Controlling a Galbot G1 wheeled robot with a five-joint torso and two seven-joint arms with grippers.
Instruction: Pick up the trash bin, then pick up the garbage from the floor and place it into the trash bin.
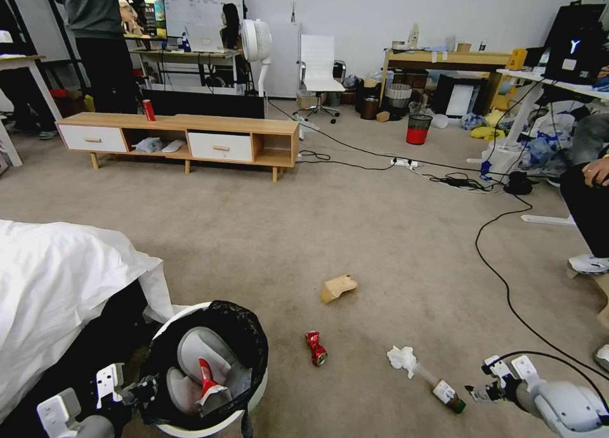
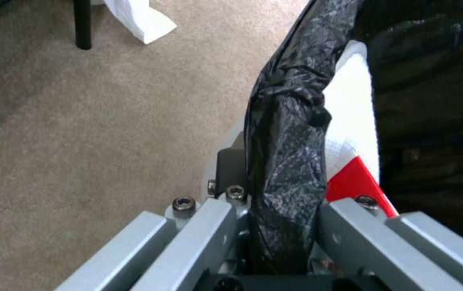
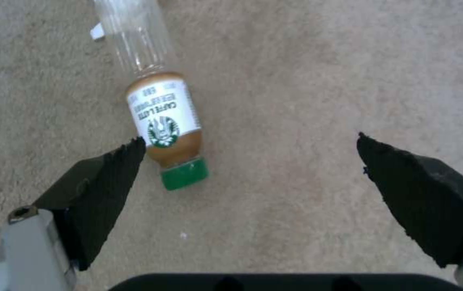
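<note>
The white trash bin [image 1: 257, 387], lined with a black bag, hangs at the lower left with grey curved parts and a red-white wrapper [image 1: 209, 376] inside. My left gripper [image 1: 138, 390] is shut on its bag-covered rim [image 2: 285, 153]. On the carpet lie a crumpled brown paper bag [image 1: 337, 288], a crushed red can [image 1: 315, 348], a white tissue [image 1: 401, 357] and a green-capped bottle [image 1: 447, 395]. My right gripper [image 1: 485, 387] hovers open just right of the bottle. In the right wrist view the gripper [image 3: 250, 145] is over the carpet, with the bottle [image 3: 164, 117] beside one fingertip [image 3: 126, 157].
A white sheet [image 1: 57, 285] covers something at the left. A black cable [image 1: 507, 292] runs across the carpet at the right, near a seated person's shoe [image 1: 587, 263]. Farther back stand a low wooden cabinet [image 1: 181, 136] with an upright red can [image 1: 148, 110], and a red-and-black mesh wastebasket [image 1: 418, 129].
</note>
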